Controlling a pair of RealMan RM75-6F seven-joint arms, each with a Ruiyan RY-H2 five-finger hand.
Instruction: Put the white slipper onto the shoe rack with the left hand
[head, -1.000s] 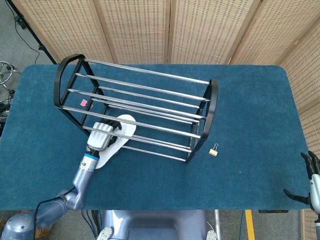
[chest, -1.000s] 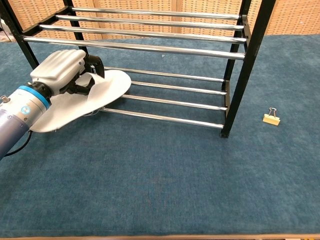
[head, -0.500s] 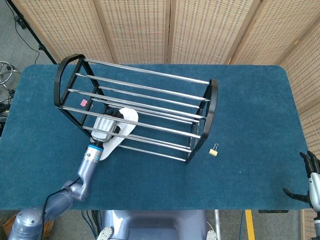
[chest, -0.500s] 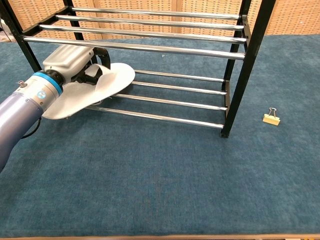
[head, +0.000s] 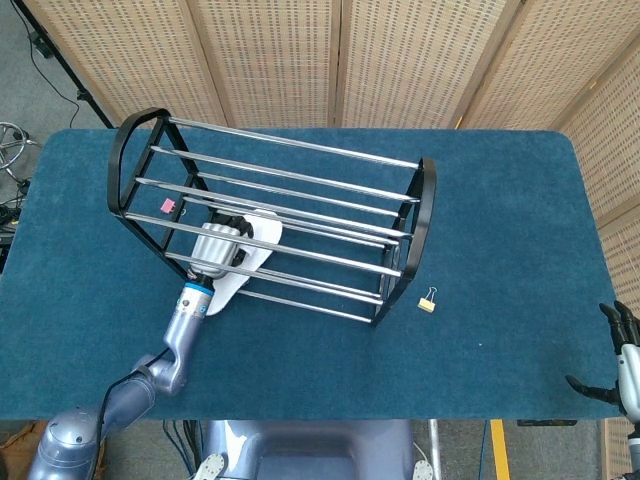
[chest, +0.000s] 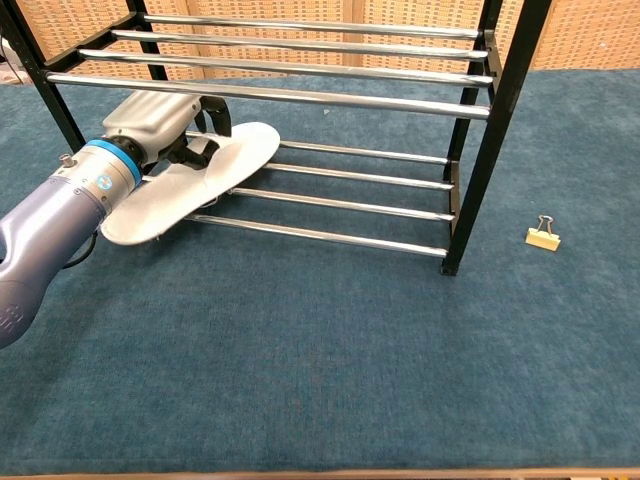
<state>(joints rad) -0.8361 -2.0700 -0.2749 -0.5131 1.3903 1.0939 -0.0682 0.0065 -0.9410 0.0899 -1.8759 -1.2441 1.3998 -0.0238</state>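
The left hand (chest: 155, 122) grips the white slipper (chest: 195, 180) by its strap, with the fingers curled under the strap on the far side and the pale back of the hand on top. In the chest view this pair sits at the left of the frame, under the lowest front bar of the upper tier of the shoe rack (chest: 300, 98). The slipper's toe points toward the upper right and lies over the chrome bars of the rack's lower tier, while its heel end hangs out past the front bar toward the lower left, above the blue table (chest: 320, 350). The sole is tilted, toe higher than heel. Whether the slipper's weight actually rests on the bars cannot be told.

In the head view the same left hand (head: 214, 250) and white slipper (head: 245, 258) show inside the left half of the shoe rack (head: 280, 215), partly crossed by its upper bars, with the forearm running down toward the lower left corner of the frame. A small pink binder clip lies on the table near the rack's left end frame.

A small binder clip (head: 427, 301) lies on the table just to the right of the rack's right end frame; in the chest view it sits at the right of the frame, apart from the rack's black post.

The right hand (head: 618, 365) appears only at the lower right edge of the head view, off the table edge, holding nothing, its dark fingers spread apart.
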